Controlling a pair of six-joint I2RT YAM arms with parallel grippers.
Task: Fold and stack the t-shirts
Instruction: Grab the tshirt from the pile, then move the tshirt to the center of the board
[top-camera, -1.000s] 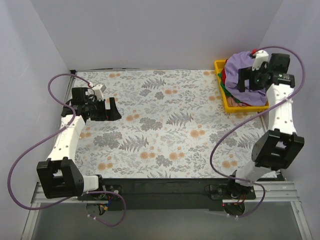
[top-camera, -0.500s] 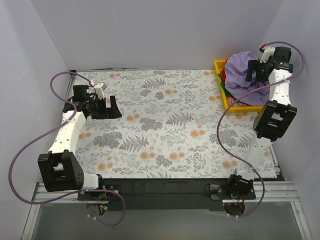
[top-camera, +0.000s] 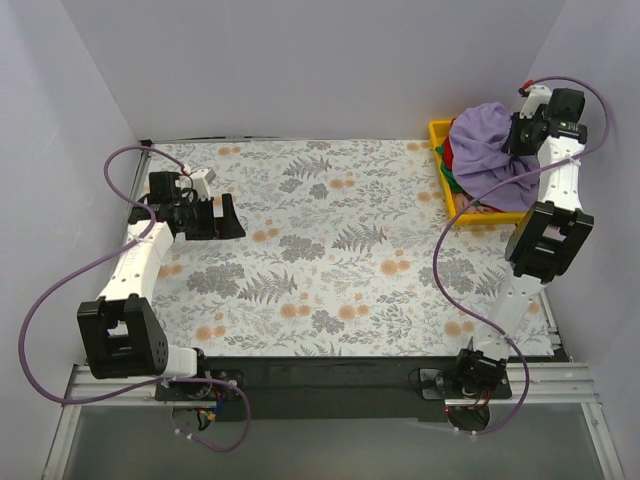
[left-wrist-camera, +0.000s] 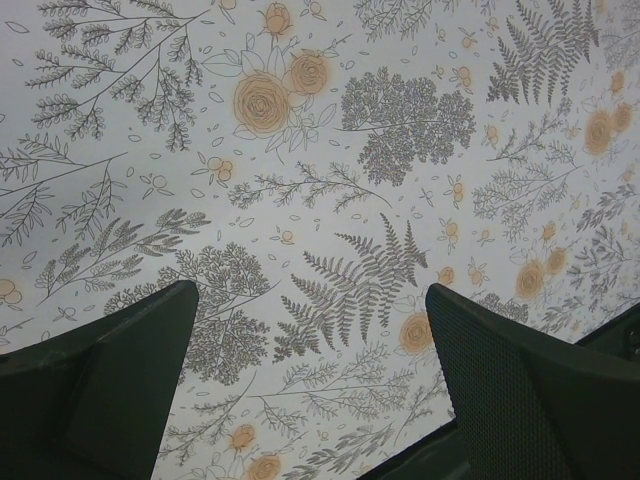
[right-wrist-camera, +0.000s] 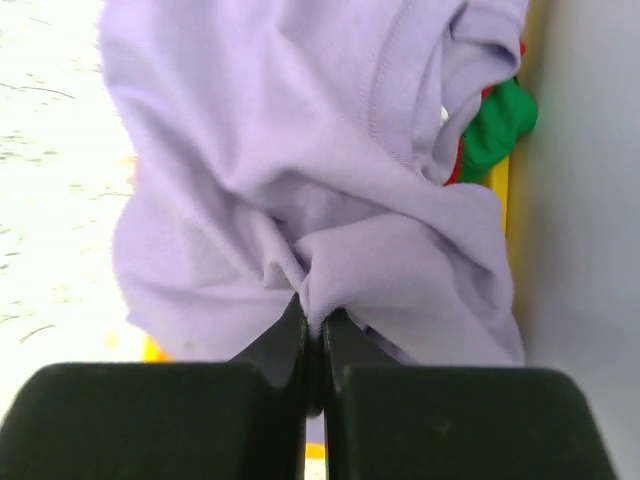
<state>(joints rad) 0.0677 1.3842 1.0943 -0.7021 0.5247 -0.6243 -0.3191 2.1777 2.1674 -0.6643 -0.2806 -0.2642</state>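
At the bottom of the top view we see the two arm bases, and beyond them the floral cloth (top-camera: 330, 250) spreads over most of the frame. At the left centre of that view the left fingers (top-camera: 225, 215) hang over the cloth and face right. In the left wrist view they (left-wrist-camera: 120, 380) stand wide apart at the lower corners, with nothing but the cloth's (left-wrist-camera: 330, 150) ferns and orange flowers between them. No shirt lies near them.

Farther back, in the upper right corner of the top view, the yellow tray (top-camera: 438, 130) sits against the far right wall. The lavender shirt (top-camera: 485, 140) is heaped up on top of it. The right fingers (top-camera: 522, 132) meet the right side of this heap, with the arm reaching up along the right edge of the frame.

In the right wrist view the right fingers (right-wrist-camera: 280, 400) are pressed together at the bottom centre. They pinch a small fold of the lavender shirt (right-wrist-camera: 300, 180), which bunches just above their tips and fills the middle of the frame. At the upper right, behind the lavender cloth, a green shirt (right-wrist-camera: 495, 125) shows, with a sliver of a red shirt (right-wrist-camera: 455, 172) beside it. Both are beside the tray's yellow rim (right-wrist-camera: 497, 185).
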